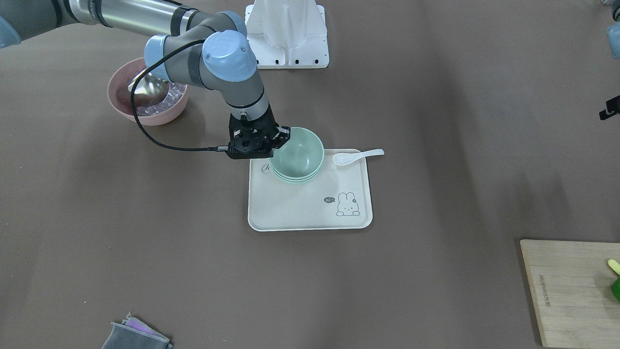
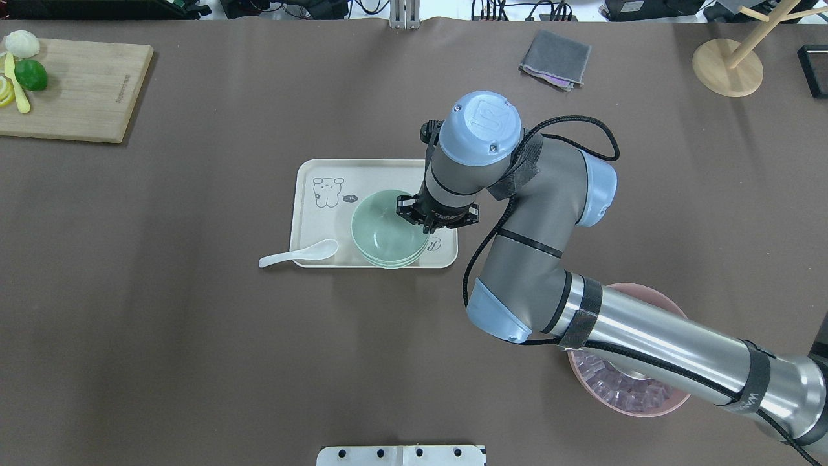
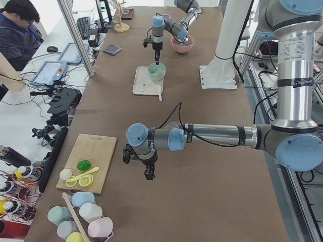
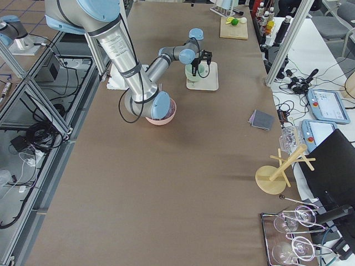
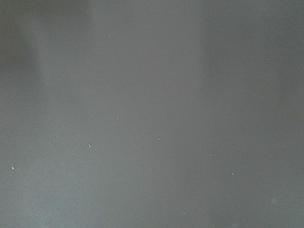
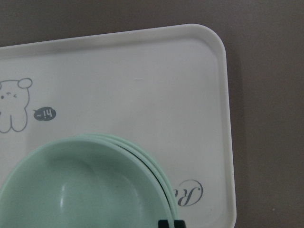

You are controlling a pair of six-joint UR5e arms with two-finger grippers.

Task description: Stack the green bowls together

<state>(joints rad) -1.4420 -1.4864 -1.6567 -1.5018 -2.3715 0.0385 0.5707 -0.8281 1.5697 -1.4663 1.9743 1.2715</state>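
Three pale green bowls [image 1: 296, 155] sit nested in one stack on the cream tray [image 1: 300, 213], at the tray's corner nearest the robot. The stack also shows in the overhead view [image 2: 385, 233] and the right wrist view [image 6: 85, 190]. My right gripper [image 1: 278, 140] points down at the stack's right rim, shut on the top bowl's rim. Its black fingertips [image 6: 171, 222] show right at that rim. My left gripper [image 3: 147, 175] hovers well above bare table far from the tray. I cannot tell whether it is open or shut.
A white spoon [image 1: 356, 156] lies across the tray's edge. A pink bowl [image 2: 634, 404] with ice and a metal scoop sits under my right arm. A wooden cutting board [image 2: 77, 90] with fruit, a grey cloth [image 2: 555, 59] and a wooden stand [image 2: 728, 68] lie along the far side.
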